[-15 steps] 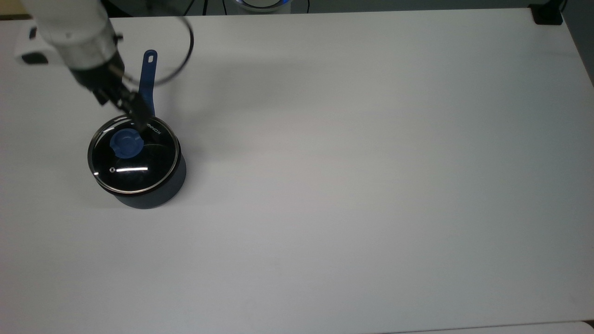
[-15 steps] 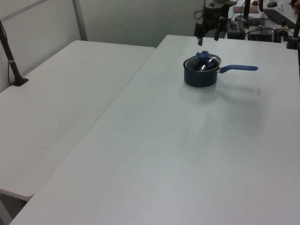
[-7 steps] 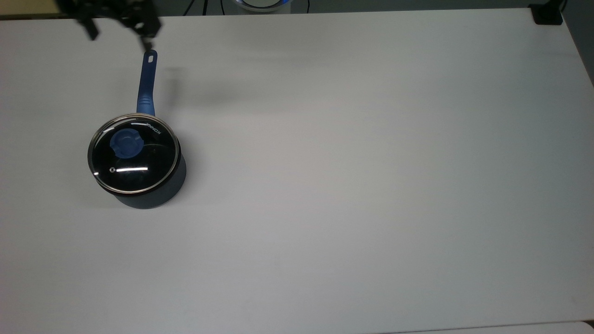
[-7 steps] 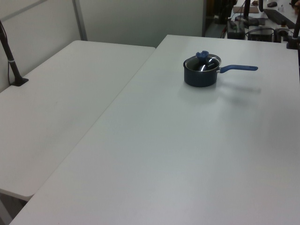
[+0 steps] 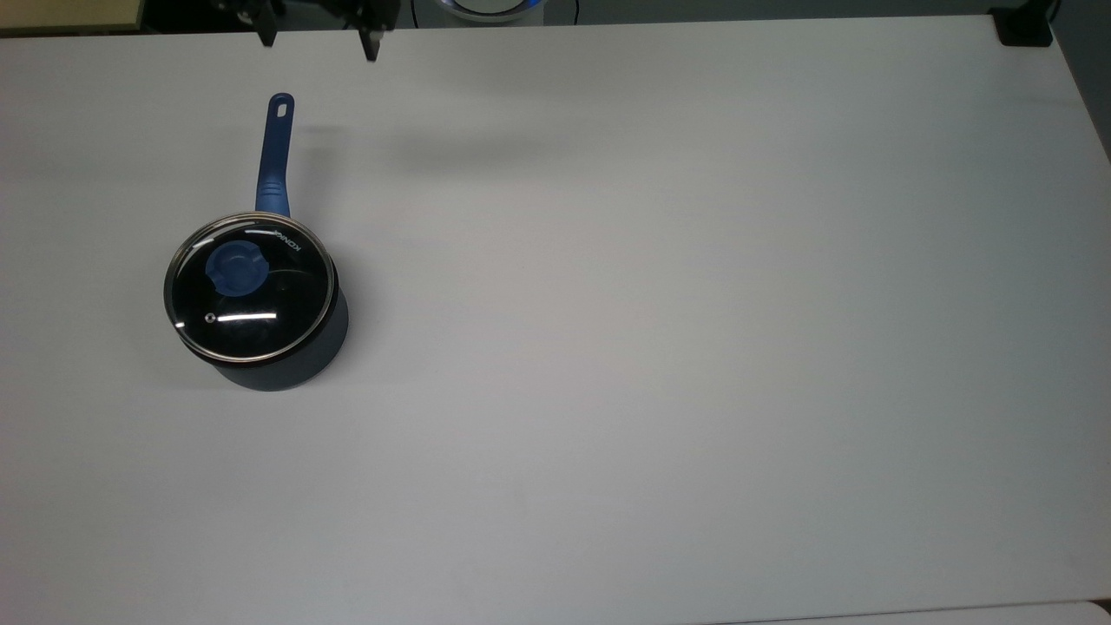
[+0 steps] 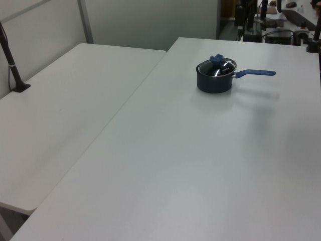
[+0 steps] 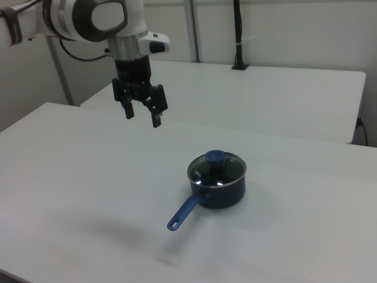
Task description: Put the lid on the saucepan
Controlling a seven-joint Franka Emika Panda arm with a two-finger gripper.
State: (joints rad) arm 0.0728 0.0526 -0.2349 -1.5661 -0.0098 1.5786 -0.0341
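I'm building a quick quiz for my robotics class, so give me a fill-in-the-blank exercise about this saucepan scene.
1. The round clear glass lid rests on the small dark ____.
2. The knob at the lid's centre is coloured ____.
3. In the right view, the claw hangs with its fingers ____, holding nothing.
4. In the top view, the long straight handle points toward the picture's ____ edge.

Missing words: saucepan; blue; open; top
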